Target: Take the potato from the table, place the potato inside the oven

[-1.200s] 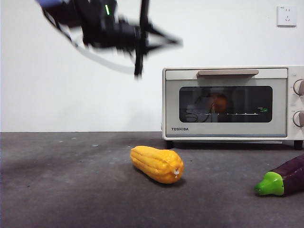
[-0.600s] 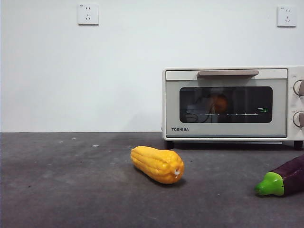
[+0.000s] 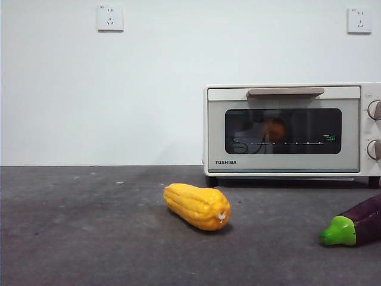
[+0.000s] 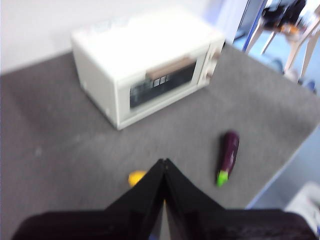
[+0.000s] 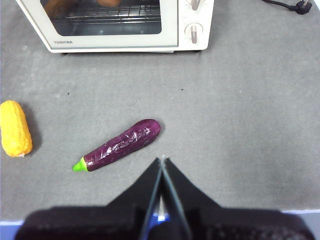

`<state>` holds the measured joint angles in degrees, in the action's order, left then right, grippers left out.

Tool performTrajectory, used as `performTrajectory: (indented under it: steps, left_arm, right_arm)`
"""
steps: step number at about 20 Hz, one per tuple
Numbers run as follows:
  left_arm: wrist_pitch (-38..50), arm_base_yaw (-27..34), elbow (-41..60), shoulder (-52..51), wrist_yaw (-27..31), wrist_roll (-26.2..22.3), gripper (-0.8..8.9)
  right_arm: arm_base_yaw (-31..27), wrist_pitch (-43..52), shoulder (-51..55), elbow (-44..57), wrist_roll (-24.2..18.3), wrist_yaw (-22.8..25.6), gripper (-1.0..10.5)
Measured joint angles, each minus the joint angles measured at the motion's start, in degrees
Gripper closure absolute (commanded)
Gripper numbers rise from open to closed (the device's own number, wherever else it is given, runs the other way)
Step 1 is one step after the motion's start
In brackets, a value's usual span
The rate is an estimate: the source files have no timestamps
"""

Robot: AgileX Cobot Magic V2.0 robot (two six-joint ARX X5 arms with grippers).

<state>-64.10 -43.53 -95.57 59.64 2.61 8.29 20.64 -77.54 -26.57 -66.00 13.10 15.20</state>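
Orange potato point(image 3: 275, 128) unmoved inside shut oven point(image 3: 286, 128)

A plain white wall point(image 3: 119, 95) stands behind the scene, with two white sockets point(image 3: 110, 17) high on it, one to the left and one point(image 3: 359, 19) near the right edge. In the left wrist view, blurred pale chair legs point(image 4: 295, 45) stand on a bluish floor point(image 4: 280, 55). In the right wrist view a black plug point(image 5: 300, 6) and its cable show
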Motion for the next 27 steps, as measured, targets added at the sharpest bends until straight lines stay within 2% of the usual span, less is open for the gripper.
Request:
performTrajectory:
  steps: [3, 14, 16, 19, 21, 24, 27]
  left_arm:
    - [-4.9, 0.0, 0.0, -0.4, 0.0, 0.4, 8.17]
    - [-4.0, 0.0, 0.0, 6.0, 0.2, 0.3, 8.17]
    - [-2.3, 0.5, 0.0, 6.2, 2.1, -4.4, 8.17]
    - [-1.6, 2.5, 0.0, 6.1, 2.3, -17.7, 8.17]
    - [1.5, 5.8, 0.5, 5.0, 2.3, -23.1, 8.17]
    - [13.1, 12.7, 5.2, 0.4, 1.1, -25.6, 8.17]
    - [29.8, 17.9, 19.1, -8.0, -1.4, -26.1, 8.17]
  right_arm:
    - [0.0, 0.0, 0.0, 0.0, 0.0, 0.0, 9.5]
    - [0.0, 0.0, 0.0, 0.0, 0.0, 0.0, 9.5]
    - [0.0, 0.0, 0.0, 0.0, 0.0, 0.0, 9.5]
    - [0.0, 0.0, 0.0, 0.0, 0.0, 0.0, 9.5]
    - [0.0, 0.0, 0.0, 0.0, 0.0, 0.0, 9.5]
    - [0.0, 0.0, 0.0, 0.0, 0.0, 0.0, 9.5]
    - [0.0, 0.0, 0.0, 0.0, 0.0, 0.0, 9.5]
